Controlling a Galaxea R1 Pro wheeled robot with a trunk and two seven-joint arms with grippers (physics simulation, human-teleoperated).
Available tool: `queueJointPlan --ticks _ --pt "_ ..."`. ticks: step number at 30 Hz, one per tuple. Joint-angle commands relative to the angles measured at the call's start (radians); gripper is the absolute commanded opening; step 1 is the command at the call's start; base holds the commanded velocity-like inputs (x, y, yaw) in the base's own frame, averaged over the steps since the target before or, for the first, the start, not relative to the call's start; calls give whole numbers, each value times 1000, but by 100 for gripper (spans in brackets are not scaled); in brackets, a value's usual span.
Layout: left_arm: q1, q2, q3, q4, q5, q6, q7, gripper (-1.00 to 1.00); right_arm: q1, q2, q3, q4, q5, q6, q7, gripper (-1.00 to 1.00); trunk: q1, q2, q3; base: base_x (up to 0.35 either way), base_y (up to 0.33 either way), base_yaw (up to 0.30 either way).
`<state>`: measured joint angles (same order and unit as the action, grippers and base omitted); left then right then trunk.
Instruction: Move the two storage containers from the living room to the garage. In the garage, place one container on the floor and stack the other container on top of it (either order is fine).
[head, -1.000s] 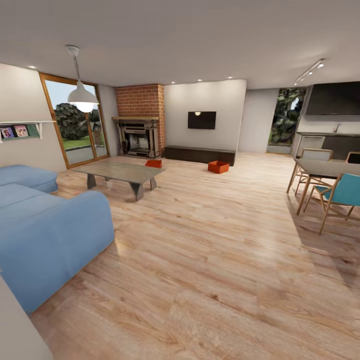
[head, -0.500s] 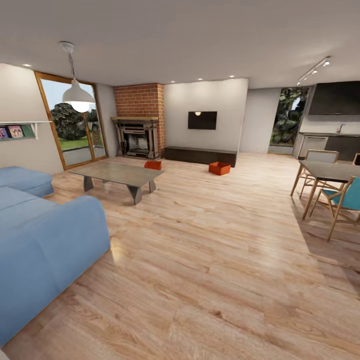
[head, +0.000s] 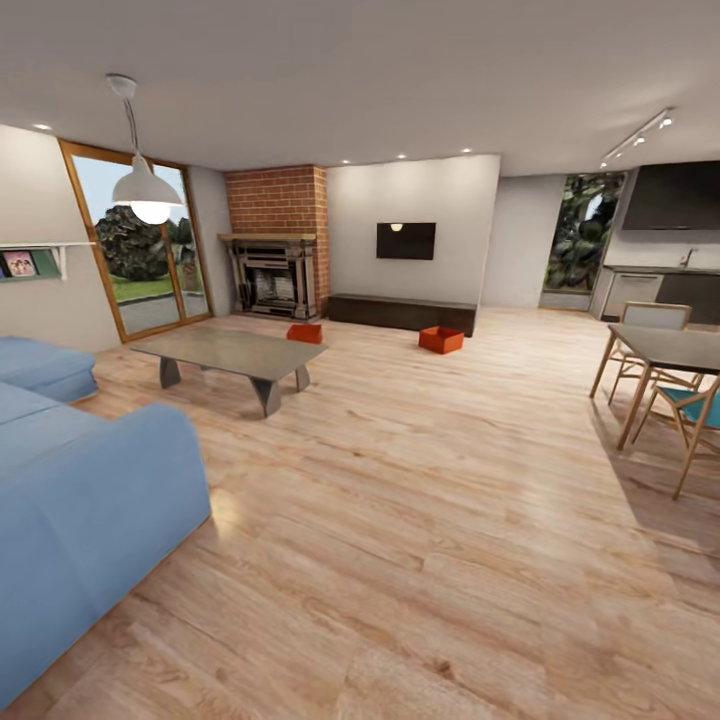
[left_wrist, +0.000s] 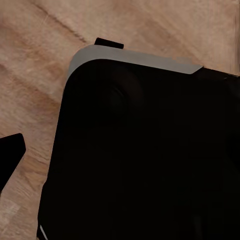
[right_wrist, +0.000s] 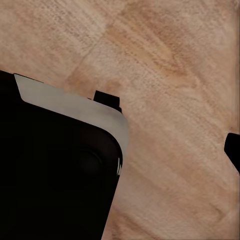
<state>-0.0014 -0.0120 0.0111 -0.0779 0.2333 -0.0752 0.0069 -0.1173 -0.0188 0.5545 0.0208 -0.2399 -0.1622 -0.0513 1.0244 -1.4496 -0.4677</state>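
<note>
Storage containers sat far across the living room, on the wood-plank floor.

One orange-red box lay just before the long low dark bench, near its right end; the other lay beyond the grey coffee table, near the brick fireplace. A blue sofa stood at left, a dining table at right. Both wrist cameras looked down on the robot's dark base over planks; whether either gripper was open or closed could not be told.
</note>
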Motion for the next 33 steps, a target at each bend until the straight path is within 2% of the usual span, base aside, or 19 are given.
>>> queueJointPlan --ticks 1,33 --pt "0 -1 1 0 4 -3 1 100 -1 0 9 2 -9 -5 -1 100 1 0 -1 326 0 0" --pt "0 -2 0 0 6 -5 2 100 -1 0 9 2 -9 -5 -1 100 1 0 -1 326 0 0"
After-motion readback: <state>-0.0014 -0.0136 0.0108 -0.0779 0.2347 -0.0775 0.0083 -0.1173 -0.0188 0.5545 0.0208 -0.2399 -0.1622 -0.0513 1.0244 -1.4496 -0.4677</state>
